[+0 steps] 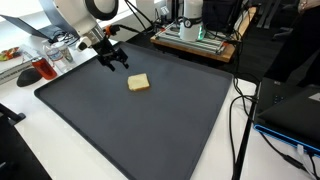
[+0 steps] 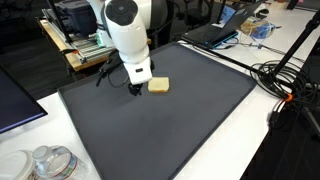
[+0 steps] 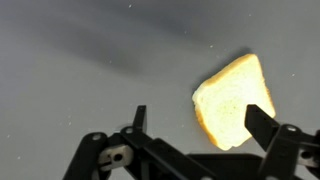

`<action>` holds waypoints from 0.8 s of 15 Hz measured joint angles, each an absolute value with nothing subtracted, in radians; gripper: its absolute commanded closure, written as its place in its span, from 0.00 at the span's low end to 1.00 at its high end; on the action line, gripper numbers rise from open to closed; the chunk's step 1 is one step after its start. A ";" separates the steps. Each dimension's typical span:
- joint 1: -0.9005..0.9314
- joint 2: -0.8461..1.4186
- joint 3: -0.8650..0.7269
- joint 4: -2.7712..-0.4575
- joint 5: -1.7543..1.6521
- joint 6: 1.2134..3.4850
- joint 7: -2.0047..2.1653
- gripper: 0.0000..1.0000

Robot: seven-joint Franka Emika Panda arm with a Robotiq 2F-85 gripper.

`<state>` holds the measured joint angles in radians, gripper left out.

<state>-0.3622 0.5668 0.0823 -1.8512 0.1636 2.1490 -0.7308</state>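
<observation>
A slice of toast-coloured bread [image 1: 139, 83] lies flat on the dark grey mat [image 1: 150, 125]; it also shows in the exterior view [image 2: 159, 85] and in the wrist view [image 3: 233, 98]. My gripper [image 1: 117, 64] hovers above the mat just beside the bread, fingers spread and empty. In an exterior view the gripper [image 2: 137, 87] is next to the bread's edge. In the wrist view the open jaws [image 3: 200, 122] frame the mat, and the bread lies by the right finger.
The mat [image 2: 160, 125] covers a white table. A red drink can and a rack [image 1: 195, 40] stand at the back. Cables [image 1: 240, 110] run along one side, a laptop [image 2: 215, 35] and jars [image 2: 45, 162] sit near the mat's edges.
</observation>
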 measured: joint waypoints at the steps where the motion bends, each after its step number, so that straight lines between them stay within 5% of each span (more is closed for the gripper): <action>1: -0.368 0.538 0.082 -1.903 0.189 2.167 -0.747 0.00; 12: -0.378 0.256 0.047 -2.374 0.607 2.437 -0.876 0.00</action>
<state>-0.3784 0.2555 0.0467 -2.3736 0.6071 2.4373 -0.8756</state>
